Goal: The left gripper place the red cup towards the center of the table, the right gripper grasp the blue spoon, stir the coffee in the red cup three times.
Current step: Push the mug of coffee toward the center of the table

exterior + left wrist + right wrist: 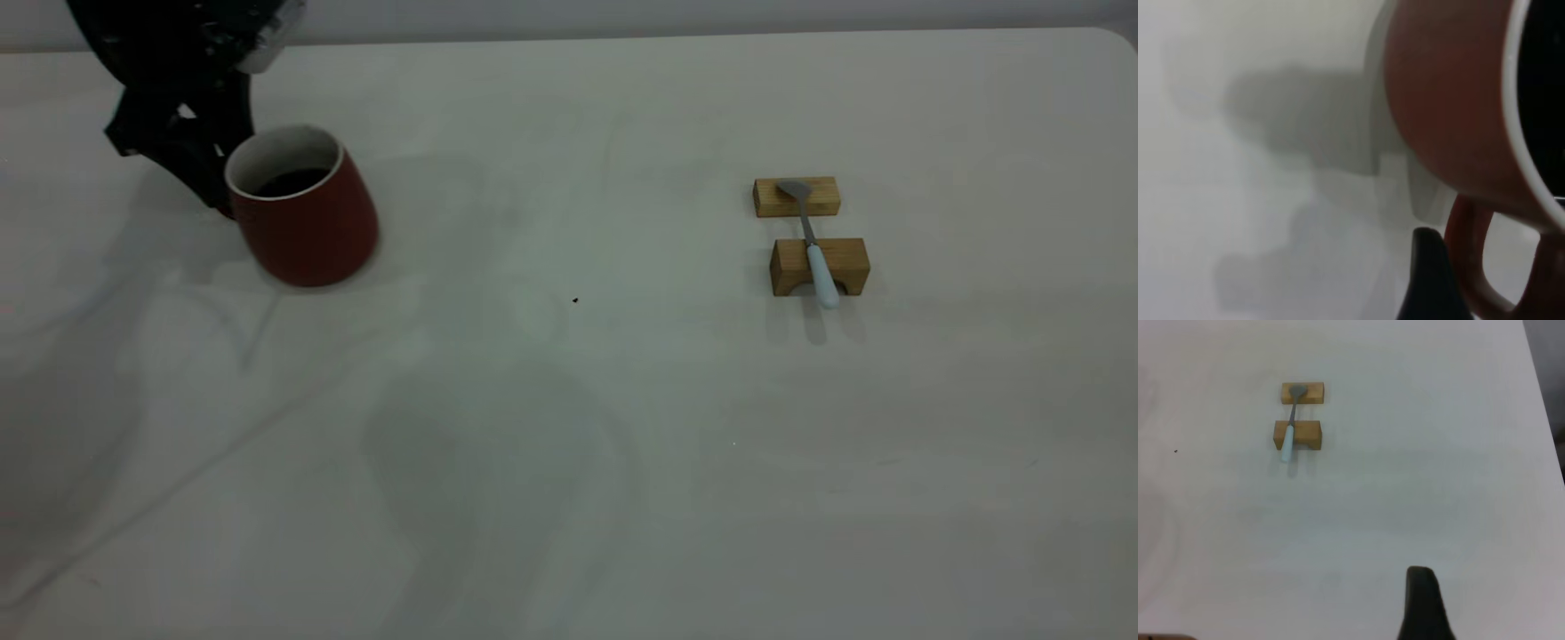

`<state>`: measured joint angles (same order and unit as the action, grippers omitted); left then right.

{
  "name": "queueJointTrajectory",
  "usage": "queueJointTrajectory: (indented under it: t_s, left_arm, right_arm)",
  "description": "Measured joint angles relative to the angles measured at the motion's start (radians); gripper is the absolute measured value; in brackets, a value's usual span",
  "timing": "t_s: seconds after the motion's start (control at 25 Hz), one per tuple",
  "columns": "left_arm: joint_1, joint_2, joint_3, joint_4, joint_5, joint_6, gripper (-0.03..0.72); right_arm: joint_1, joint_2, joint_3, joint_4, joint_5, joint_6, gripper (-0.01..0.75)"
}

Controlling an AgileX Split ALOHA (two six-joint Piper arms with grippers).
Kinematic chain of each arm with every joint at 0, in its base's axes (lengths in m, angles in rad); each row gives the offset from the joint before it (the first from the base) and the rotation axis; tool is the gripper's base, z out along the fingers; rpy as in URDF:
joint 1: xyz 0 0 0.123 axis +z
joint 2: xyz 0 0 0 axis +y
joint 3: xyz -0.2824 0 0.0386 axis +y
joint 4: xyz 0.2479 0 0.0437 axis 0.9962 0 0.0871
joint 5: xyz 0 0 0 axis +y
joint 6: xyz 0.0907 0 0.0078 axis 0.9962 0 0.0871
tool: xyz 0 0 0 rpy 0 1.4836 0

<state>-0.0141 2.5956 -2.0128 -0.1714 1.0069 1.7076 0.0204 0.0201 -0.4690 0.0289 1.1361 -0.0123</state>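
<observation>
My left gripper (209, 173) sat at the far left of the table (569, 462), reaching down from above with its dark fingers at the red cup's (302, 209) handle side; whether they were clenched on the loop handle (1478, 267) I could not tell, since only one finger tip (1428, 280) showed beside that handle. The cup was about upright, with the coffee (292, 182) dark inside and well below the white rim. That was the risk as I judged it: if the cup tilted or I dragged the cup toward the centre too abruptly, coffee could slop over the rim, and a loose hold on the thin handle could let the cup rock or tip. The centre, marked roughly by a tiny dark speck (575, 300), lay well away from my pincer. My right gripper (1421, 600) hung high and well apart from the blue spoon (813, 244), which rested across two wooden blocks (818, 236), bowl on the farther one; I could not tell its finger state.
</observation>
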Motion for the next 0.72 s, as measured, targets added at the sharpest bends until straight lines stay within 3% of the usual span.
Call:
queueJointTrajectory:
  t_s: [0.72]
  left_arm:
    - [-0.270, 0.010, 0.000, -0.003, -0.148, -0.269, 0.558]
  right_arm:
    - [0.000, 0.000, 0.000, 0.000, 0.000, 0.002, 0.569]
